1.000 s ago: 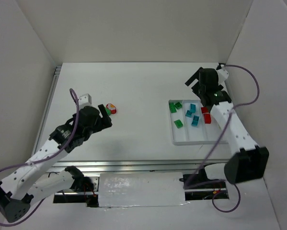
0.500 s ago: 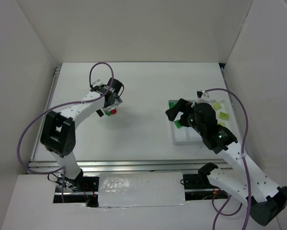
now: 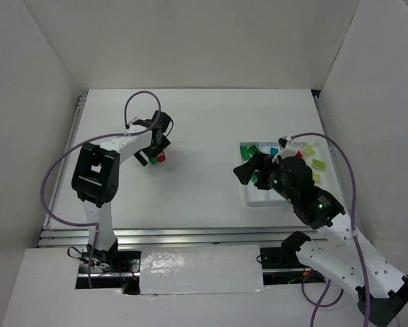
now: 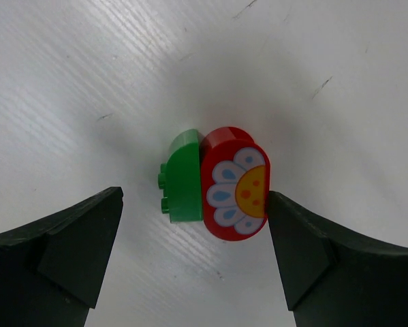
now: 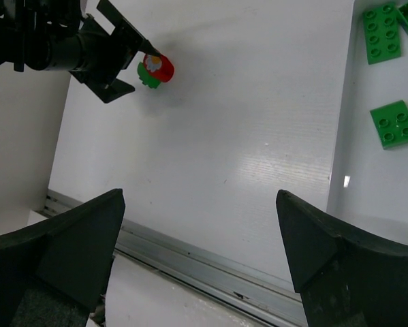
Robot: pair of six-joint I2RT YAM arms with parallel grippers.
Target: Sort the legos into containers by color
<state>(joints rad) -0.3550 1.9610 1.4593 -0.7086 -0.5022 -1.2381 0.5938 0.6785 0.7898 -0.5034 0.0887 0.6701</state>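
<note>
Swung out to ten o'clock, the open left gripper (image 4: 193,204) now straddles the touching red brick (image 4: 234,184) and green brick (image 4: 184,178), the right gripper (image 5: 200,197) also open; a pick seems next.

On the table (image 3: 204,129) the tray (image 3: 259,199) lies to the right, its long compartments running from near to far. Bricks (image 3: 318,163) lie in it, mostly at the far end and along the rightmost compartment; the leftmost compartment holds at least two. Left of centre, well apart from the tray, a pair of bricks (image 4: 183,178) lies side by side, touching. The left gripper (image 4: 194,204) stands over that pair, one finger on each side; the right gripper (image 3: 251,170) hangs over the tray's left edge.
</note>
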